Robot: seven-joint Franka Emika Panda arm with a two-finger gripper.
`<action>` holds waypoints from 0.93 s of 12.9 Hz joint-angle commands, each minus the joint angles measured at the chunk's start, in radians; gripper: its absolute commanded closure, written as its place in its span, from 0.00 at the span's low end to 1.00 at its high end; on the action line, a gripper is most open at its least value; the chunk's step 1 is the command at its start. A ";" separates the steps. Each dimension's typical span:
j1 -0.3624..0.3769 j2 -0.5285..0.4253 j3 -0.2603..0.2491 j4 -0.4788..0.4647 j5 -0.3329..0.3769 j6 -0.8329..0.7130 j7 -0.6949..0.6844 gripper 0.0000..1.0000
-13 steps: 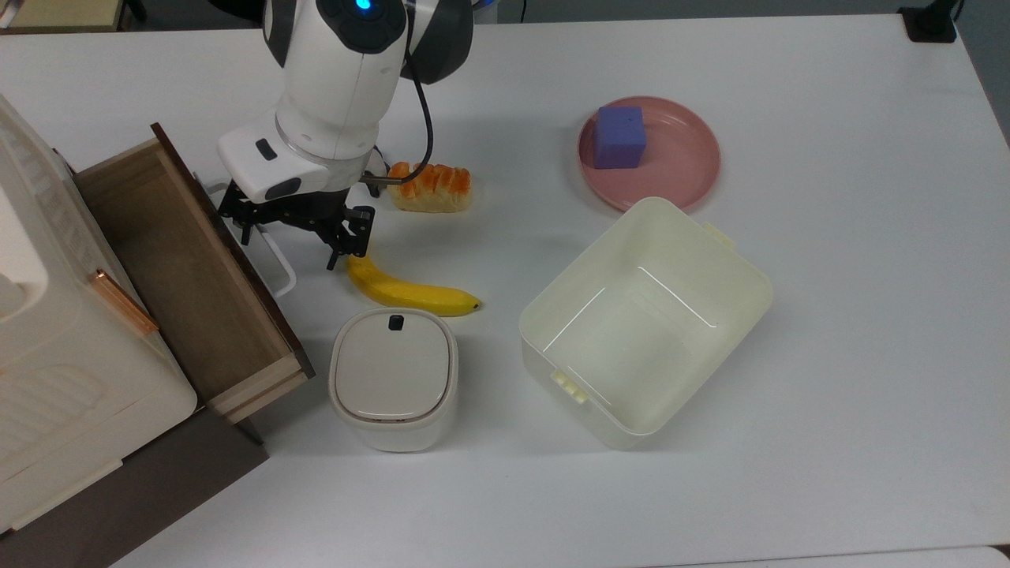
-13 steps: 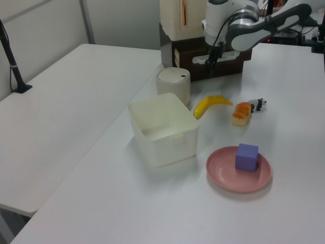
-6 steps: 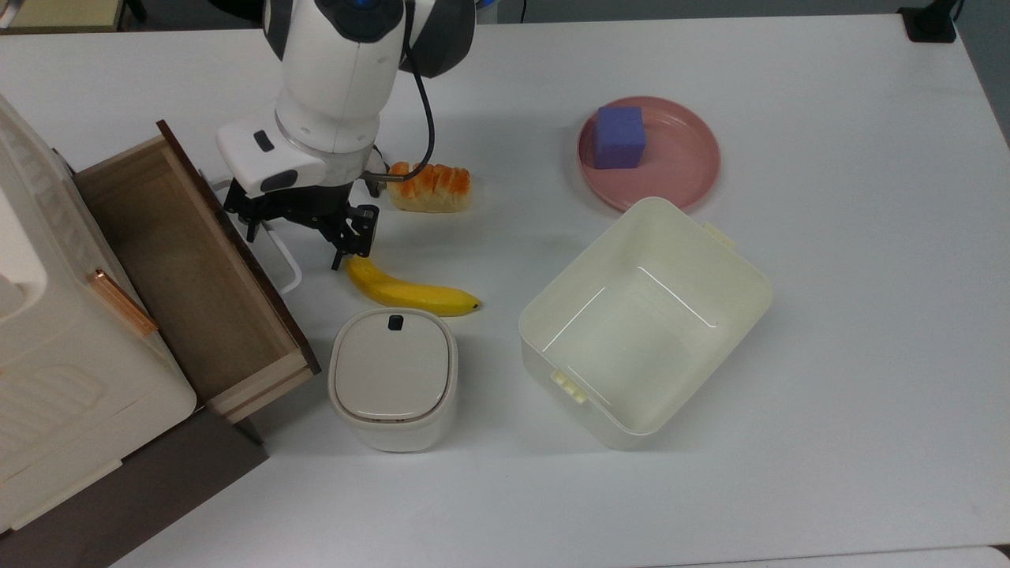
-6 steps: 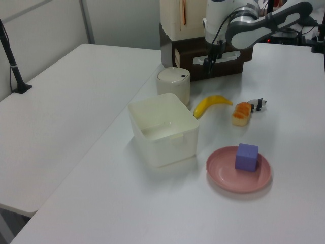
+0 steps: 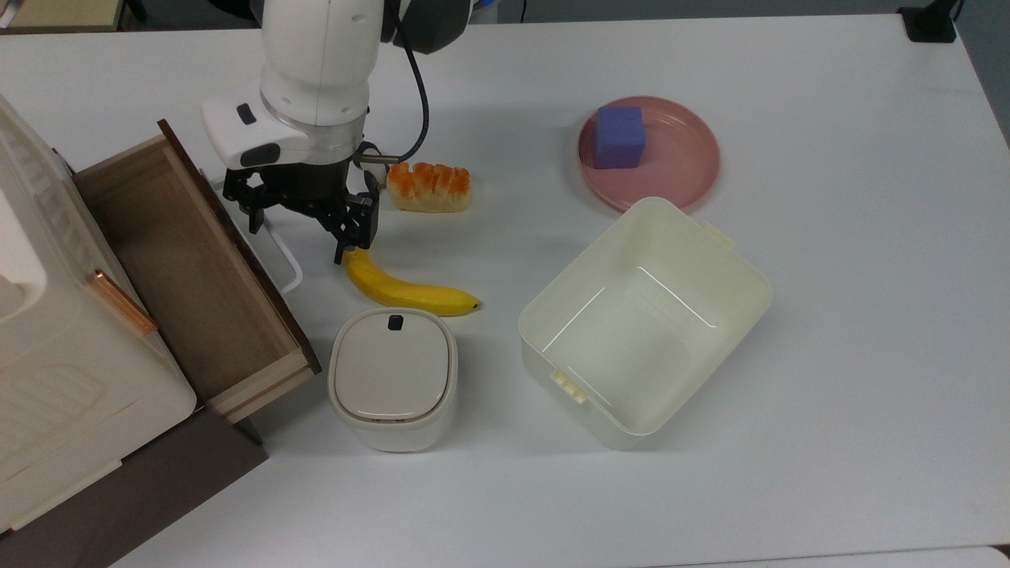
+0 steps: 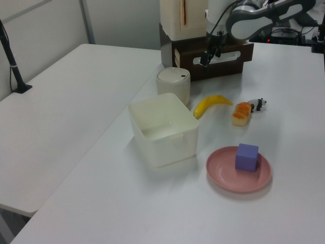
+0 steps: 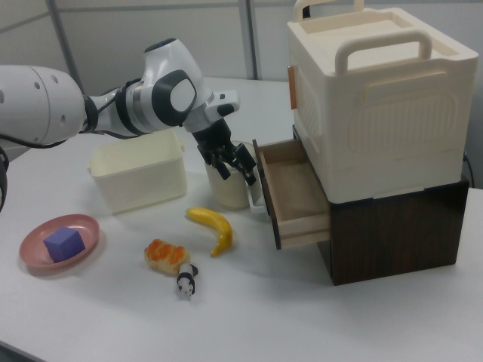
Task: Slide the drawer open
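The drawer [image 5: 189,268] stands pulled out at the top view's left, its tan wood inside bare and its dark brown front panel [image 5: 237,244] facing the table. A white loop handle [image 5: 286,256] sticks out from that panel. My gripper [image 5: 301,237] hangs open just above the handle, one finger to each side, holding nothing. The right view has the gripper [image 7: 234,170] in front of the drawer [image 7: 290,188], a little above its handle [image 7: 256,200]. The left view puts the gripper [image 6: 207,57] before the dark panel [image 6: 226,53].
A banana [image 5: 406,288] lies just below the gripper, a bread piece [image 5: 430,188] to its right, and a white lidded bin [image 5: 392,377] near the drawer's corner. Further right are a cream tub [image 5: 734,292] and a pink plate [image 5: 686,170] with a purple cube [image 5: 619,136]. A small panda toy [image 7: 186,283] lies near the bread.
The drawer slid out a little further, then stopped. My gripper has risen off the handle, still open.
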State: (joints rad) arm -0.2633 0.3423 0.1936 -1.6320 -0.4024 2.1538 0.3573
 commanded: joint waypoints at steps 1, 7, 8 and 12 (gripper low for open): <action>-0.033 -0.023 0.018 0.026 0.094 -0.028 0.017 0.00; -0.068 -0.107 0.013 0.030 0.317 -0.044 0.017 0.00; -0.070 -0.123 0.010 0.030 0.371 -0.061 0.025 0.00; -0.082 -0.206 -0.013 0.034 0.484 -0.171 0.074 0.00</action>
State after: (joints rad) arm -0.3446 0.2010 0.1905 -1.5762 0.0426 2.0680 0.4043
